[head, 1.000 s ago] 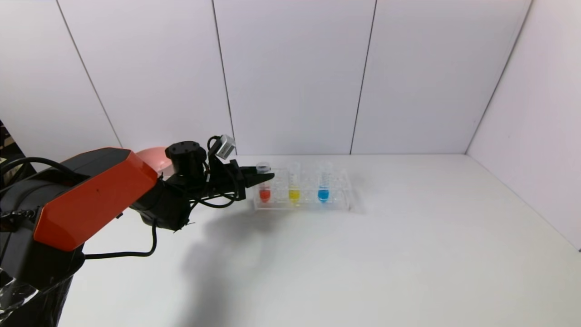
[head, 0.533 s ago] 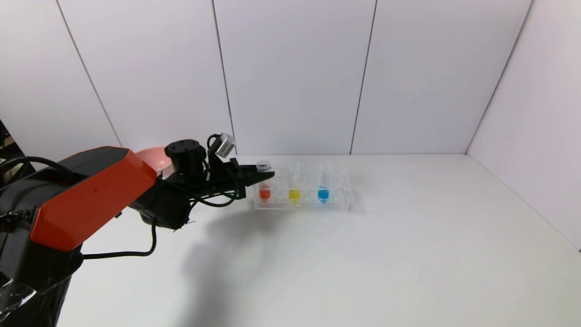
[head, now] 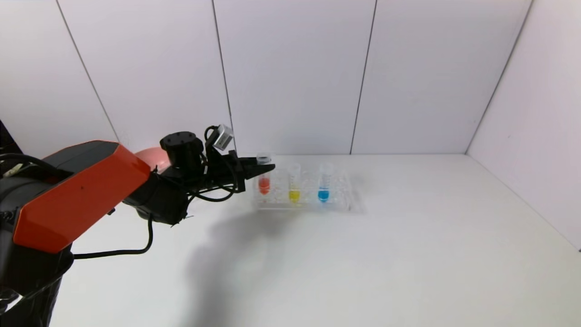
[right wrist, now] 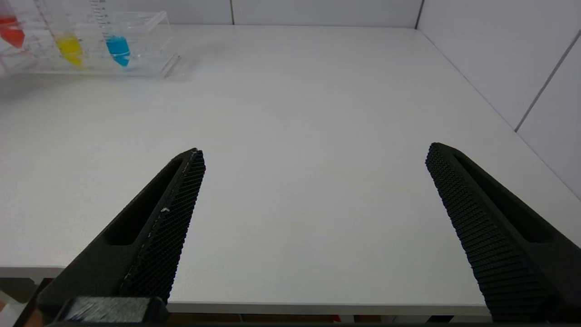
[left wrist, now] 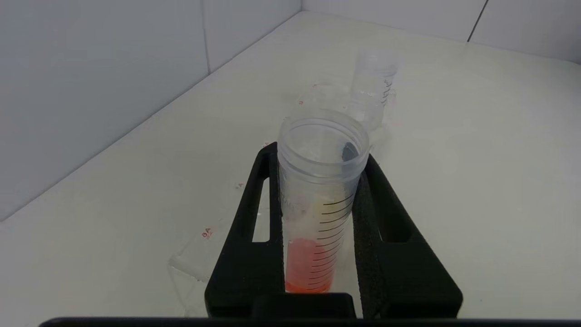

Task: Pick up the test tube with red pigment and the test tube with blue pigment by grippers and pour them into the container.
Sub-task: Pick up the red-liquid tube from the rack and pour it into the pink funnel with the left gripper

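Gripping red-pigment tube (head: 264, 175) above rack (head: 308, 200), L hand (head: 263, 169) clenched; R hand (right wrist: 313, 159) released.

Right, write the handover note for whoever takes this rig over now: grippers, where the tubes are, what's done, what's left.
Left gripper: shut on the red tube, which sits higher than the other tubes, partly out of the clear rack.
Right gripper: open, empty, low over the near table edge, away from the rack.
Blue tube and yellow tube: upright in the rack.
Pink bowl: behind the left arm. No beaker is visible in any view.
Done: red tube gripped.
Left: clear it from the rack, pour it; then pick up and pour the blue.
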`<state>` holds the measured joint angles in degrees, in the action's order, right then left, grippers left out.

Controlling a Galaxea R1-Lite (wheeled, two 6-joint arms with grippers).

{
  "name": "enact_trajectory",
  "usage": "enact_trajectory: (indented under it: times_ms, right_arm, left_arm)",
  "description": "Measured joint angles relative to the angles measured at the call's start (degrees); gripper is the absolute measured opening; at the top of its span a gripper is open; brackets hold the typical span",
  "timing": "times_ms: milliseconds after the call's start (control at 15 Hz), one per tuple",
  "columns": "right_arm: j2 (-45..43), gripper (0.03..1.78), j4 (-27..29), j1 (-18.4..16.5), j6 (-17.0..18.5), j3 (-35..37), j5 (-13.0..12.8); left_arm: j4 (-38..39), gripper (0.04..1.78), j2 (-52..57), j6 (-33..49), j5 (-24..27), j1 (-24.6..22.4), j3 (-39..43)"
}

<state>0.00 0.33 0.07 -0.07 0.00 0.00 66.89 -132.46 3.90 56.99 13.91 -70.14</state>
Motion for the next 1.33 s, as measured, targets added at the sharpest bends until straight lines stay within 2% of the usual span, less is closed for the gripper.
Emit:
enact_trajectory:
  times_ms: [1000, 1133, 1333]
  right_arm:
    - [0.0, 1.77, 0.0, 0.0, 0.0, 0.0, 0.0]
    - [0.0, 1.77, 0.02, 0.0, 0.0, 0.0, 0.0]
    - [0.0, 1.77, 0.0, 0.0, 0.0, 0.0, 0.0]
  left_arm:
    - [-5.89, 0.45, 6.64, 0.2, -0.44, -1.27, -3.12]
    - [-8.11, 0.45, 8.75, 0.2, -2.86, -1.38, -1.88]
    - [-13.31, 0.45, 12.84, 0.09, -9.61, -1.49, -0.63]
